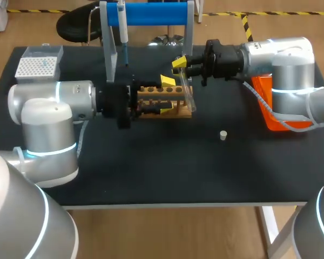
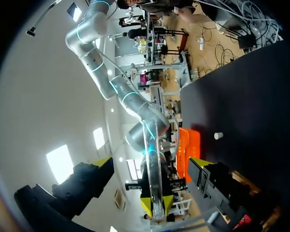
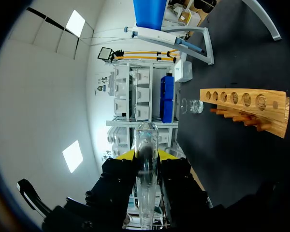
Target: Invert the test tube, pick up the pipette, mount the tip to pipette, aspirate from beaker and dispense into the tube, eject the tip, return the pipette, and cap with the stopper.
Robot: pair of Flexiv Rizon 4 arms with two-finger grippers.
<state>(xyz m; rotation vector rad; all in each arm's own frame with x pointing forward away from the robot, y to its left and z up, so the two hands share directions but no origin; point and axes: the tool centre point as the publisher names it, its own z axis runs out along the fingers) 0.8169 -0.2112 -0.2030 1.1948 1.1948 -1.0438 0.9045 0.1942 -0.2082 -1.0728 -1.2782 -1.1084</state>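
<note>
The counter (image 1: pixel 151 172) carries the pipette stand (image 1: pixel 151 13) at the rear with the pipette (image 1: pixel 122 29) hung on it, and the wooden rack (image 1: pixel 178 110) at mid-counter. The right arm (image 1: pixel 281 59) reaches in over the rack's right end. The left arm (image 1: pixel 48 108) reaches in from the opposite side, along the rack. The right pincer (image 3: pixel 146 154) is closed on the test tube (image 1: pixel 188 89), both yellow tips bearing on the glass near one end. The tube is off the counter, above the rack's right end, with its long axis about level and running toward the front of the counter. The left pincer (image 2: pixel 151 162) is spread wide and holds nothing. In its wrist view the tube stands in the gap between its fingers, touching neither, with its long axis crosswise to the finger gap. Judgement: the inversion step is in hand and a transfer is likely. The left pincer is already in line and would close on the free length of glass. The stopper (image 1: pixel 223 135) lies alone on the counter, well apart, nearer the right arm.
</note>
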